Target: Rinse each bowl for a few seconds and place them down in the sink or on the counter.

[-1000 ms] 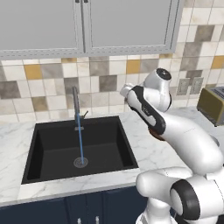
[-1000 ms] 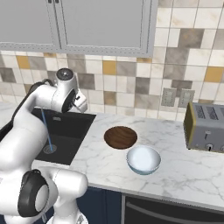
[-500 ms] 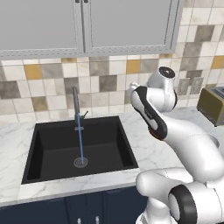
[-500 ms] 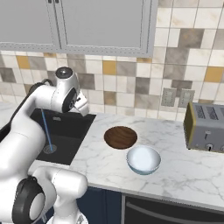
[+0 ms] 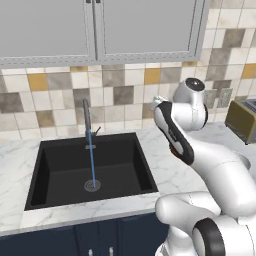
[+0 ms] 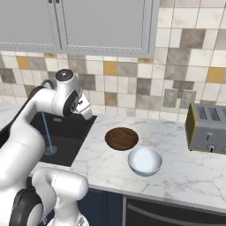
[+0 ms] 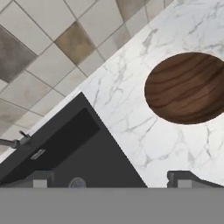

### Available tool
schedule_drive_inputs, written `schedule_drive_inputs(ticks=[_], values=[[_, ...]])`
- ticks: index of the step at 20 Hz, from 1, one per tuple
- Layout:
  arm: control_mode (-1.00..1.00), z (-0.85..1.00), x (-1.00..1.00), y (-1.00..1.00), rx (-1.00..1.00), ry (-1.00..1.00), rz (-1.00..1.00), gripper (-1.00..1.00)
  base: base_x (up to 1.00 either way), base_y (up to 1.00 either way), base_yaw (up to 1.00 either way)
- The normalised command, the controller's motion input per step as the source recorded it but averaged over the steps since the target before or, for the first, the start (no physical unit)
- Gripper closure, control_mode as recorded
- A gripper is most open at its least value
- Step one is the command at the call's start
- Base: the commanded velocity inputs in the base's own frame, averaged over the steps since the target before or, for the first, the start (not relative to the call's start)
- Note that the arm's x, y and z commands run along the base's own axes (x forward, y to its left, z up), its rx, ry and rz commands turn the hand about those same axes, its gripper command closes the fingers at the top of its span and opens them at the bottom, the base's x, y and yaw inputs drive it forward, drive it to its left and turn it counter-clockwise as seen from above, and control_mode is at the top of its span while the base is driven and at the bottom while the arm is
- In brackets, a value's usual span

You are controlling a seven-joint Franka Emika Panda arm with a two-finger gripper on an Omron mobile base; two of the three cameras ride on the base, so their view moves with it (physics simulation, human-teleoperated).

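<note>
The dark brown bowl [image 6: 122, 138] rests on the white marble counter [image 6: 185, 174] just right of the black sink [image 6: 66, 132]. The glossy white bowl [image 6: 144, 160] stands in front of it, nearer the counter's edge. My gripper [image 6: 86, 113] hovers over the sink's right rim, open and holding nothing. In the hand view the gripper [image 7: 112, 179] has its tips wide apart, with the brown bowl [image 7: 186, 87] ahead to the right and the sink [image 7: 74, 148] to the left. A thin blue stream runs from the grey faucet [image 5: 86, 112] down to the drain [image 5: 92, 185].
A tan toaster [image 6: 207, 128] stands at the counter's right end against the tiled wall. Grey cabinets [image 5: 100, 30] hang above the sink [image 5: 120, 160]. Bare marble [image 7: 127, 105] lies between the sink's edge and the brown bowl.
The arm's upper part has shifted slightly to the right, away from the faucet. Both bowls lie where they were, and the gripper has stayed open.
</note>
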Motion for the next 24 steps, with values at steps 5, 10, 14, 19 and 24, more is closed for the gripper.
schedule_drive_inputs(ticks=[5, 10, 14, 19, 24], values=[[-1.0, -0.03, -0.09, -0.2, -0.11, 0.06, 0.03, -1.0, 0.0, 0.0, 0.0], [-1.0, -0.02, -0.1, -0.24, -0.11, 0.09, 0.03, -1.0, 0.0, 0.0, 0.0], [-1.0, -0.01, -0.09, -0.27, -0.06, 0.1, 0.05, -1.0, 0.0, 0.0, 0.0], [-1.0, 0.0, -0.02, -0.17, -0.03, 0.03, 0.07, -1.0, 0.0, 0.0, 0.0], [-1.0, -0.01, -0.01, -0.14, -0.07, 0.05, 0.02, -1.0, 0.0, 0.0, 0.0]])
